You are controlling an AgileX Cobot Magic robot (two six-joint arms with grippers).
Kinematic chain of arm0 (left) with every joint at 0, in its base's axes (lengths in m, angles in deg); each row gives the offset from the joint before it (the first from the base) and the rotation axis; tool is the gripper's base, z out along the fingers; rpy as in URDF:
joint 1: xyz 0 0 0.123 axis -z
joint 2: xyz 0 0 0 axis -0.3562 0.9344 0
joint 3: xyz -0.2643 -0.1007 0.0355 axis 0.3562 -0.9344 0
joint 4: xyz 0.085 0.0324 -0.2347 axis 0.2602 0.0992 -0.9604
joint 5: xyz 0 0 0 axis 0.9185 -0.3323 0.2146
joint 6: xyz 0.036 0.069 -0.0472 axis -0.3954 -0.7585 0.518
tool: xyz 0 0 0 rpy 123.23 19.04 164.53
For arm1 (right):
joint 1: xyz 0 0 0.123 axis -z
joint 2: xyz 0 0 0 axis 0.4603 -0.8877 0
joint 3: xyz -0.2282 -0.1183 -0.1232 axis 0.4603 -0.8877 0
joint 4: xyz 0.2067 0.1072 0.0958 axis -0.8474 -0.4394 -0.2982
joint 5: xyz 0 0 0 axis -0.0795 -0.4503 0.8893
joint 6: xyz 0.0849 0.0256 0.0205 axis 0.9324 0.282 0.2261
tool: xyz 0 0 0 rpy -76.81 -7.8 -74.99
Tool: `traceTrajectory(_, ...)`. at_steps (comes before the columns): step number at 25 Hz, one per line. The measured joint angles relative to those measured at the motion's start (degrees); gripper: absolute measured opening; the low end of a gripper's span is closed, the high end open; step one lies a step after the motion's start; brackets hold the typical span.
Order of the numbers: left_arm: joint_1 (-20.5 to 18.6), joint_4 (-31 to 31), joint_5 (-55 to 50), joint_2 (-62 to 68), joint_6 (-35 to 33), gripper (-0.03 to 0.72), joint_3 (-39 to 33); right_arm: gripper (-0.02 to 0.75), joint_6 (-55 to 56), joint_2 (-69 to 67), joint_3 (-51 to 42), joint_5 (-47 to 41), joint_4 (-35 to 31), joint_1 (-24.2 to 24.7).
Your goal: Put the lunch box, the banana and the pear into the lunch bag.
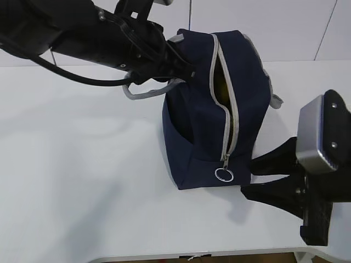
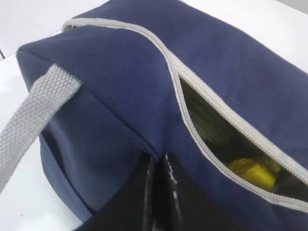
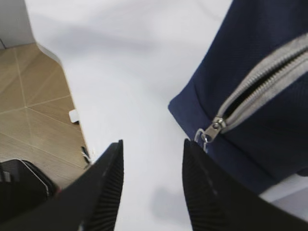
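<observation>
Exterior view: the lunch bag (image 1: 203, 126) stands on the white table (image 1: 82, 181), its grey zipper (image 1: 230, 120) mostly undone and the metal ring pull (image 1: 224, 174) hanging low on the near face. The left gripper (image 1: 184, 68) sits against the bag's upper far-left corner, right by a grey webbing handle (image 1: 140, 92). From its own wrist camera the jaws are pressed together on a fold of the navy fabric at the bag's edge, directly ahead of the fingertips (image 2: 161, 178) — pinched shut on the cloth. Just right of that pinch the zipper slit gapes, and something yellow (image 2: 252, 168) lies inside; whether it is the banana or the pear cannot be told.

The right gripper (image 3: 151, 178) hovers low over the table with its jaws parted and nothing between them. The bag's lower corner and the zipper slider (image 3: 214, 127) sit just ahead and to the right of its fingers (image 3: 207, 192) — near, not touching. To its left the table edge gives way to a wooden floor (image 3: 33, 110).
</observation>
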Motion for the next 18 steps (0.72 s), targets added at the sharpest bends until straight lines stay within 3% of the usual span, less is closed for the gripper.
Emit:
traceTrajectory(13, 0.0, 0.0, 0.0, 0.0, 0.0, -0.015, 0.0, 0.347, -17.36, -12.03, 0.0, 3.74, -18.71, 0.0)
traceTrajectory(18, 0.0, 0.0, 0.0, 0.0, 0.0, -0.015, 0.0, 0.347, -20.12, -15.42, 0.22, 3.74, -20.27, 0.0)
